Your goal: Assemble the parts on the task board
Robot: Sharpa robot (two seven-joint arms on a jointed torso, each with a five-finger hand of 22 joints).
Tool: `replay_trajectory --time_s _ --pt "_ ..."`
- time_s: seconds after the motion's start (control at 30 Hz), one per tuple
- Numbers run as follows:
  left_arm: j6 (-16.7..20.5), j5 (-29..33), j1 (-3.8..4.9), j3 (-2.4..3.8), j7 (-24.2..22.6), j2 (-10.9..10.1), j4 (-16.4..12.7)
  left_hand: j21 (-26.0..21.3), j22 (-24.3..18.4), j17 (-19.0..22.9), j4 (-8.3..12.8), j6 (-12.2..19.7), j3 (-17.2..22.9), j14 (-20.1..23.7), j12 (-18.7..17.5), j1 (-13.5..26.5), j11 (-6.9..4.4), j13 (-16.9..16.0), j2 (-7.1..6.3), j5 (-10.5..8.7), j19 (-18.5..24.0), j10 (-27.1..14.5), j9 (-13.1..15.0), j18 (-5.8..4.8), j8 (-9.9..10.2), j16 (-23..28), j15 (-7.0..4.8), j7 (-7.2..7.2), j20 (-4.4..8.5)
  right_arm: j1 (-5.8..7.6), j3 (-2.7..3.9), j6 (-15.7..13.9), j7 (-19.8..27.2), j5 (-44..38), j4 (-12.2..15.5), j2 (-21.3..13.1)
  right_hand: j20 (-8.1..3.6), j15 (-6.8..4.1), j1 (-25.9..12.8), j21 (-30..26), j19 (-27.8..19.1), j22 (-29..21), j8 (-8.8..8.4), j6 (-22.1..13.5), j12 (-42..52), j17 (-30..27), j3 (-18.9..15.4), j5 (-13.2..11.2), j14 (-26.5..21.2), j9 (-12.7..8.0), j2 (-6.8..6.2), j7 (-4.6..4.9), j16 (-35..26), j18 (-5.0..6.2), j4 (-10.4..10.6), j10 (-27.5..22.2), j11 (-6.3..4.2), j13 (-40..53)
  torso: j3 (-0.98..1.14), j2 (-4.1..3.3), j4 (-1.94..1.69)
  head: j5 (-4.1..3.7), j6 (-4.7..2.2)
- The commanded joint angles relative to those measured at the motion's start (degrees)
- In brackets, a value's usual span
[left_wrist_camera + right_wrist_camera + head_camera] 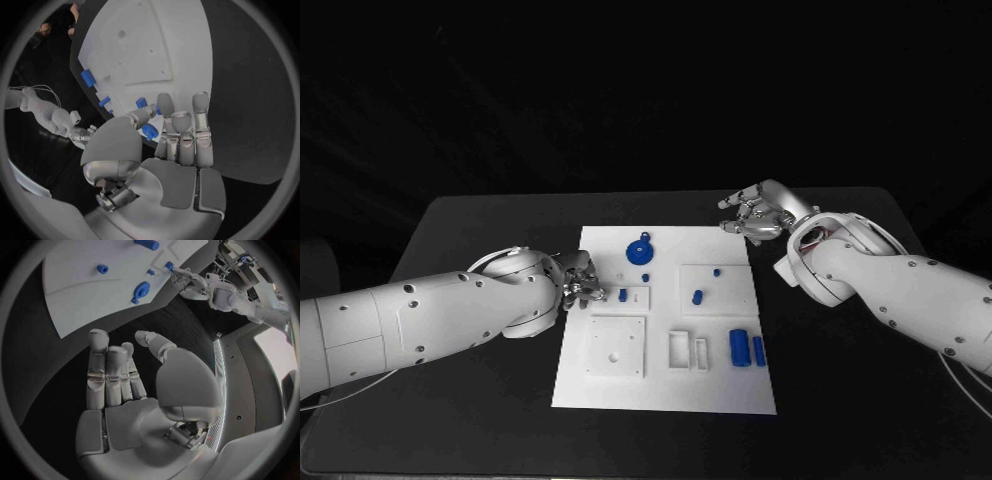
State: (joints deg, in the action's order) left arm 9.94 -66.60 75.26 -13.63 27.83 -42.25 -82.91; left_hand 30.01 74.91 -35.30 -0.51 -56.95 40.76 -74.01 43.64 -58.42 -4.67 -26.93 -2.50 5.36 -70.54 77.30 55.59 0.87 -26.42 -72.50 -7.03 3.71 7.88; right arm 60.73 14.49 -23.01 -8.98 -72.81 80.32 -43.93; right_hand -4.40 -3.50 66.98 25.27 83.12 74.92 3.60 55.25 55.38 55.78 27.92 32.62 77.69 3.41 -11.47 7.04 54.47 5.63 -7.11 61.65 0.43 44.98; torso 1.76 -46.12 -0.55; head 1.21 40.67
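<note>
Task board: the flat white rectangular plate (666, 395) lies in the middle of the black tabletop (473, 225), long side running from 12 to 6 o'clock.
Left hand: the silver left hand (577, 283) sits at the board's 9 o'clock edge — its fingers (182, 131) pinch a small blue cylindrical part (149, 131), thumb tip against it, the others held straight and close together.
Right hand: the silver right hand (759, 214) hovers over bare tabletop just off the board's 1 o'clock corner; its fingers (100, 371) are loosely apart and hold nothing.
Round part: a blue disc-shaped piece with a short stem (640, 249) lies near the board's 12 o'clock end.
Small pegs: two little blue pegs (698, 295) stand on a raised white square at 3 o'clock of centre.
Cylinders: two upright-lying blue cylinders (740, 346) rest side by side toward 4 o'clock — just beside white rectangular frames (689, 350).
Square plate: a raised white square block (616, 347) sits toward 7 o'clock.
</note>
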Motion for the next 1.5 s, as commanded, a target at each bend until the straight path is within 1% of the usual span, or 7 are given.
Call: replay_trajectory --time_s 0.03,0.3,0.43,0.73,1.03,1.3,1.5 --pt "-1.5 3.6 -0.16 -0.10 -0.8 -0.1 0.4 -0.5 1.1 0.5 4.5 -4.7 4.9 0.3 0.0 -0.4 -0.07 -0.1 0.48 -0.53 -0.1 -0.4 0.2 0.60 -0.3 0.4 0.01 -5.12 0.12 -0.07 0.05 0.7 0.3 -0.1 0.0 0.0 -0.16 0.01 -0.5 0.0 -0.4 2.6 -0.13 0.4 0.1 0.0 0.3 0.1 -0.2 0.1 0.15 -0.04 0.0 0.53 -0.1 -0.4 -0.04 0.1 0.03 0.01 0.03 -0.02 -0.05" --pt "-4.2 10.1 -0.03 0.27 -3.0 -0.2 1.8 -0.6 1.2 1.1 4.8 -4.1 5.0 0.9 0.6 -0.3 0.05 -0.2 1.07 -1.11 0.2 -1.1 0.8 0.51 -0.8 0.4 0.06 -5.00 0.12 -0.11 0.05 0.7 0.3 -0.1 -0.1 0.1 -0.16 0.01 -0.5 0.0 -0.4 2.6 -0.13 0.4 0.1 0.0 0.3 0.1 -0.2 0.1 0.15 -0.04 0.0 0.53 -0.1 -0.4 -0.04 0.1 0.05 0.00 0.08 -0.21 -0.11" --pt "-6.4 12.5 0.49 0.45 -3.8 -0.2 2.5 -0.6 1.2 1.2 5.0 -4.0 5.0 1.0 0.7 -0.3 0.08 -0.2 1.27 -1.23 0.3 -1.4 0.8 0.49 -0.8 0.3 0.08 -4.96 0.11 -0.13 0.05 0.7 0.3 -0.1 -0.1 0.1 -0.16 0.01 -0.5 0.0 -0.4 2.6 -0.13 0.4 0.1 0.0 0.3 0.1 -0.2 0.1 0.15 -0.04 0.0 0.53 -0.1 -0.4 -0.04 0.1 0.03 -0.03 0.07 -0.28 -0.09" --pt "-13.8 15.0 3.25 0.63 -3.7 0.6 4.9 -0.5 1.2 1.4 6.0 -3.6 4.6 1.8 1.1 -0.3 0.27 -0.1 1.96 -1.42 0.9 -2.1 0.7 0.41 -0.5 0.0 0.20 -4.75 0.04 -0.14 0.05 0.7 0.3 -0.1 -0.2 0.4 -0.16 0.01 -0.5 0.0 -0.4 2.6 -0.13 0.4 0.1 0.0 0.3 0.1 -0.2 0.1 0.15 -0.04 0.0 0.53 -0.1 -0.4 -0.04 0.1 0.08 -0.04 0.15 -0.13 -0.09" --pt "-19.7 13.1 5.21 0.66 -2.7 2.1 6.5 -0.1 1.2 1.4 6.6 -3.9 4.5 2.1 1.4 -0.8 0.32 -0.1 1.71 -1.19 1.2 -2.2 0.6 0.43 -0.3 -0.5 0.27 -4.73 -0.02 -0.15 0.05 0.8 0.2 -0.1 -0.3 0.6 -0.16 0.01 -0.5 0.0 -0.4 2.6 -0.13 0.4 0.1 0.0 0.3 0.1 -0.2 0.1 0.15 -0.04 0.0 0.53 -0.1 -0.4 -0.04 0.1 0.04 -0.03 0.11 -0.13 -0.10" --pt "-22.1 8.6 5.70 0.65 -2.5 3.4 7.0 0.3 1.2 1.6 7.0 -4.2 4.3 2.1 1.5 -1.0 0.35 0.0 1.60 -1.11 1.4 -2.2 0.4 0.52 0.2 -0.7 0.33 -4.70 -0.10 -0.15 0.05 0.8 0.2 -0.1 -0.3 0.7 -0.16 0.01 -0.5 0.0 -0.4 2.6 -0.13 0.4 0.1 0.0 0.3 0.1 -0.2 0.1 0.15 -0.04 0.0 0.53 -0.1 -0.4 -0.04 0.1 0.08 0.01 0.05 -0.29 0.17" --pt "-21.5 3.1 5.76 0.52 -2.9 4.2 6.6 0.4 1.2 1.6 6.9 -4.3 4.2 2.1 1.5 -1.0 0.37 0.0 1.60 -1.13 1.4 -2.2 0.4 0.52 0.3 -0.7 0.35 -4.69 -0.11 -0.15 0.05 0.8 0.2 -0.1 -0.3 0.7 -0.16 0.01 -0.5 0.0 -0.4 2.6 -0.13 0.4 0.1 0.0 0.3 0.1 -0.2 0.1 0.15 -0.04 0.0 0.53 -0.1 -0.4 -0.04 0.1 0.05 0.01 0.01 -0.28 0.30"
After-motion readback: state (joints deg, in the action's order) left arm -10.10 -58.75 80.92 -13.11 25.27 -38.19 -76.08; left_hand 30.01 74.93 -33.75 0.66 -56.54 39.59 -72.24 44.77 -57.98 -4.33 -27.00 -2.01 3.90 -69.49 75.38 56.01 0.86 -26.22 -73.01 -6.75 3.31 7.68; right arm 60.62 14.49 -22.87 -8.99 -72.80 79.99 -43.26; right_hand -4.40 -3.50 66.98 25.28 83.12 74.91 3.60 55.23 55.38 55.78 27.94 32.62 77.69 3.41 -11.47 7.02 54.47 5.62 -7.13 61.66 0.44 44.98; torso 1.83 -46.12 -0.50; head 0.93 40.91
